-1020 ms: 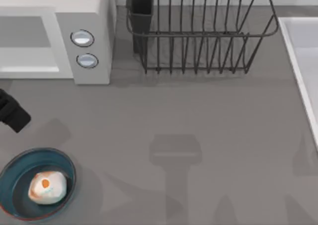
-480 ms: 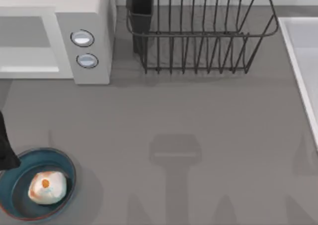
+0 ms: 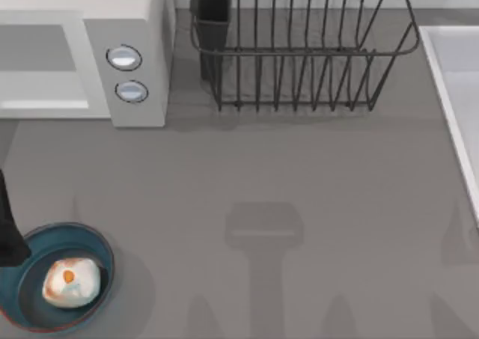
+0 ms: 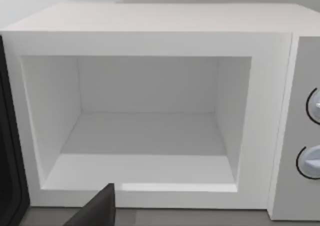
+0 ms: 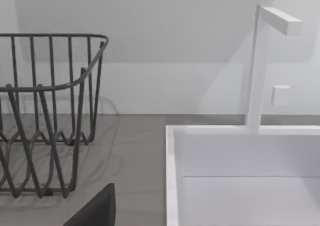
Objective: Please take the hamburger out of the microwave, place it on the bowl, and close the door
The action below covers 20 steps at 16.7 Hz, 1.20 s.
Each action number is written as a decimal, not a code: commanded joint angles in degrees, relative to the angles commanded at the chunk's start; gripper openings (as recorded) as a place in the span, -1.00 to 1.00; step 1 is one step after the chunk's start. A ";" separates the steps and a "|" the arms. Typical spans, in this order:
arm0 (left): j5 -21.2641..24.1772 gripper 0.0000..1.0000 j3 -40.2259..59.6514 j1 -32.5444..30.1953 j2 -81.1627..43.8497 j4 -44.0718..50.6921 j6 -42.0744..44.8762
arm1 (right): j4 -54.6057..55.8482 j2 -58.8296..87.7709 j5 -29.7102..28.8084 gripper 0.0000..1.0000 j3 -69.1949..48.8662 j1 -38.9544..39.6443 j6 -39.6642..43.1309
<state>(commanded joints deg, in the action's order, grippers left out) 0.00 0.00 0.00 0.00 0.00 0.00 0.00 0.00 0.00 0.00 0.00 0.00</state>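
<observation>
The hamburger (image 3: 71,281), a pale lump with an orange spot, lies inside the dark blue bowl (image 3: 30,249) at the table's front left. The microwave (image 3: 127,25) stands at the back left with its cavity (image 4: 145,136) open and empty. A dark panel edge that looks like the open door (image 4: 9,151) stands beside the opening. My left gripper (image 3: 7,230) is a dark shape at the left edge, touching or just over the bowl's left rim. One of its fingers (image 4: 97,211) shows in the left wrist view, facing the microwave. A finger of my right gripper (image 5: 95,208) shows in the right wrist view.
A dark wire dish rack (image 3: 299,47) with a black cup holder (image 3: 212,17) stands at the back middle. A white sink (image 3: 456,92) with a faucet (image 5: 257,66) runs along the right side. Bare grey table (image 3: 284,189) lies between bowl and sink.
My left arm has swung from beside the microwave's front toward the near edge, ending by the bowl's left rim. The hamburger and bowl have stayed put.
</observation>
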 joint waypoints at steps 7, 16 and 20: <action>0.00 0.10 0.00 0.00 0.00 0.00 0.00 | 0.00 0.00 0.00 1.00 0.00 0.00 0.00; 0.00 -1.00 0.00 0.00 0.00 0.00 0.00 | 0.00 0.00 0.00 1.00 0.00 0.00 0.00; 0.00 -1.00 0.00 0.00 0.00 0.00 0.00 | 0.00 0.00 0.00 1.00 0.00 0.00 0.00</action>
<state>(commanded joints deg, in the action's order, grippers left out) 0.00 0.00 0.00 0.00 0.00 0.00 0.00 0.00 0.00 0.00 0.00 0.00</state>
